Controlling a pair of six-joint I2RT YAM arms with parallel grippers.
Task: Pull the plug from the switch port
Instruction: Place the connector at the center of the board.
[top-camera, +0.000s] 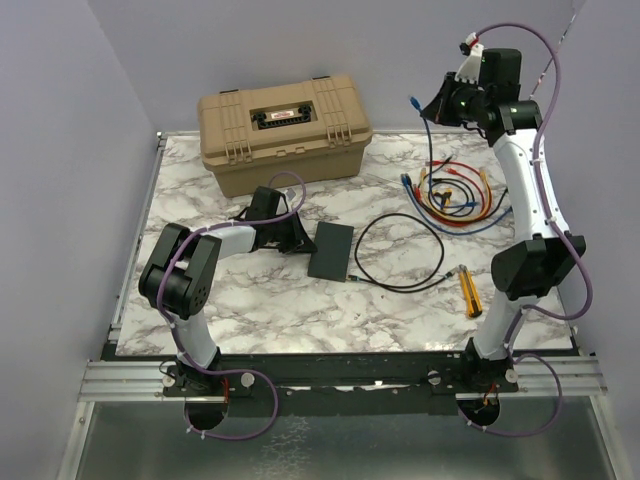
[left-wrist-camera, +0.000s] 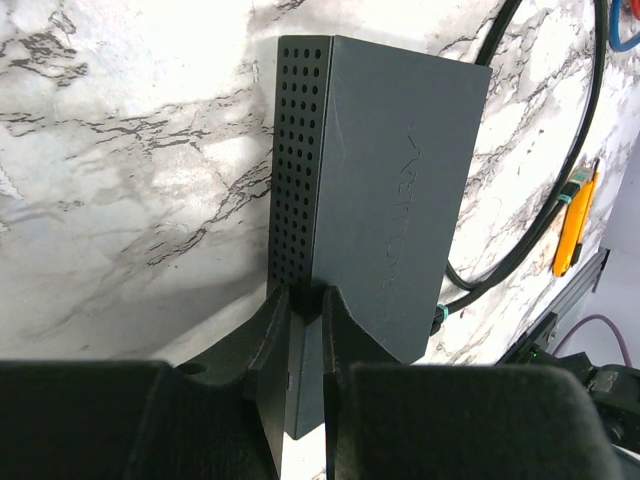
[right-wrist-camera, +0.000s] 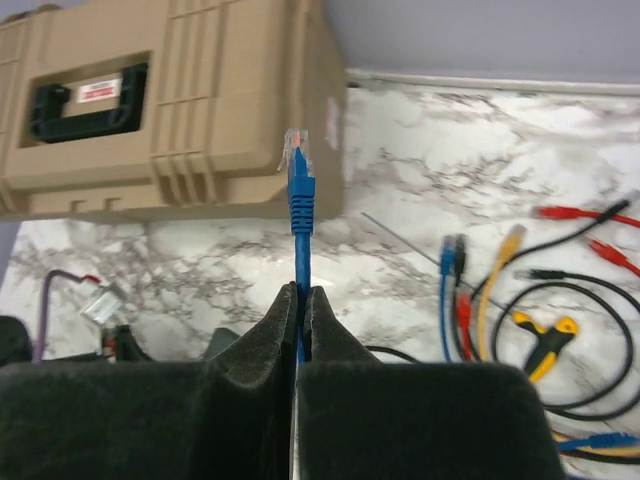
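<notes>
Switch (top-camera: 332, 250): one thin, flat, matte-black rectangular box lying flat on the marble-patterned table (top-camera: 300, 310), near its middle and well in front of the tan toolbox (top-camera: 285, 128). In the left wrist view its long side wall is a grid of small round holes and its broad face (left-wrist-camera: 400, 180) carries faint raised lettering.

One black cable (top-camera: 405, 250) loops across the table to the right. Its teal-booted plug (left-wrist-camera: 437, 318) sits against the switch's right long side, by the near corner, but whether it is seated in a port cannot be told.

Two arms are in view. The left pincer (left-wrist-camera: 305, 300) lies low at the switch's left side, with its two fingers (left-wrist-camera: 268, 350) nearly together at the box's long edge and pinching it. The right pincer (right-wrist-camera: 300, 292) is raised high over the far right of the table, its fingers pressed together on one blue patch cable (right-wrist-camera: 300, 215). That cable's clear plug (right-wrist-camera: 293, 148) stands upright above the fingertips, touching nothing.

There is one toolbox, lid down, with a black handle recess. One yellow-handled hand tool (top-camera: 468, 290) lies near the right arm's base. A tangle of loose patch cables (top-camera: 460, 195) in red, yellow, blue and black lies at the right, too knotted to count.
</notes>
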